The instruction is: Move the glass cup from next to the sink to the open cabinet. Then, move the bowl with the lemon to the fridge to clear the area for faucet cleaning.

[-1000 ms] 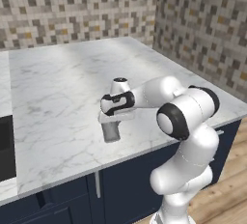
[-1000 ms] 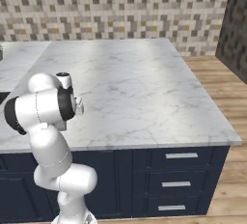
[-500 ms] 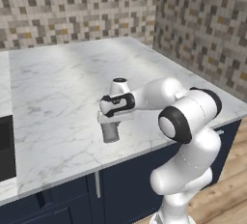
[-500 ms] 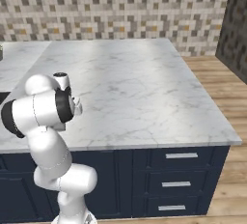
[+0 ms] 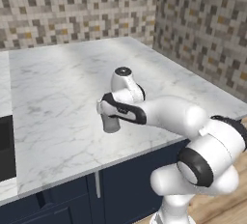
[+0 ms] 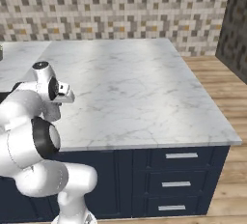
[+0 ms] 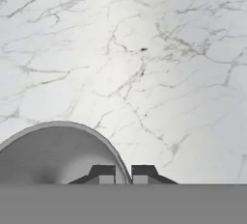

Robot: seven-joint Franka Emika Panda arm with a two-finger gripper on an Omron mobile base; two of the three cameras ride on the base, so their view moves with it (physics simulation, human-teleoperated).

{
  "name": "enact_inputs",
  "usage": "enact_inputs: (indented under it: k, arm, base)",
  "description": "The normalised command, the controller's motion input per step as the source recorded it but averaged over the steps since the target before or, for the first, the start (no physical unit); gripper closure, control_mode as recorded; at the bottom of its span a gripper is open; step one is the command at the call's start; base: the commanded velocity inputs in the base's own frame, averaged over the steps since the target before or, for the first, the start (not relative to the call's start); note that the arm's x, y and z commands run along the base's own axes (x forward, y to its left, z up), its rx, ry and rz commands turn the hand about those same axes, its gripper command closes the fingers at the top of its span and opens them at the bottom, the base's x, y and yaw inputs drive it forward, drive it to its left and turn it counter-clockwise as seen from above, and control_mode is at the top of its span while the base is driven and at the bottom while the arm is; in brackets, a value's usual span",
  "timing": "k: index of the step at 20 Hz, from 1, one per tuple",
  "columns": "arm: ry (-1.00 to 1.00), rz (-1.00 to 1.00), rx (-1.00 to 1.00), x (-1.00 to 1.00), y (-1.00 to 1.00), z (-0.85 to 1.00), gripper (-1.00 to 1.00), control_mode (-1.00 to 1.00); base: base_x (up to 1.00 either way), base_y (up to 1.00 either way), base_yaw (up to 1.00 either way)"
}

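now fingers [image 7: 102, 172] pinch the glass cup [image 7: 53, 153] rim

The arm reaches forward and low, its hand [image 7: 123, 174] pointing down with fingers pinched nearly together.

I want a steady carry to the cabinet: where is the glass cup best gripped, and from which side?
By its rim wall, from above. The glass cup hangs upright and handleless above the counter, mouth open upward, so the gripper pinches the thin wall, one finger inside and one outside.
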Motion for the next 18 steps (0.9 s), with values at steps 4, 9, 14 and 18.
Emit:
enact_inputs:
  k: [4, 9, 14, 18]
  arm:
    - [-0.61, 0.0, 0.0, -0.89, -0.19, 0.84, 1.0, -1.0]
    - [-0.45, 0.03, 0.0, -0.7, -0.15, 0.67, 1.0, -1.0]
    - [-0.05, 0.06, 0.01, -0.14, -0.02, 0.09, 1.0, 1.0]
    - [0.0, 0.0, 0.0, 0.0, 0.0, 0.0, 1.0, 1.0]
  base:
    - [0.0, 0.0, 0.0]
    - [0.0, 0.0, 0.0]
    - [-0.45, -0.04, 0.51]
    - [-0.21, 0.0, 0.86]
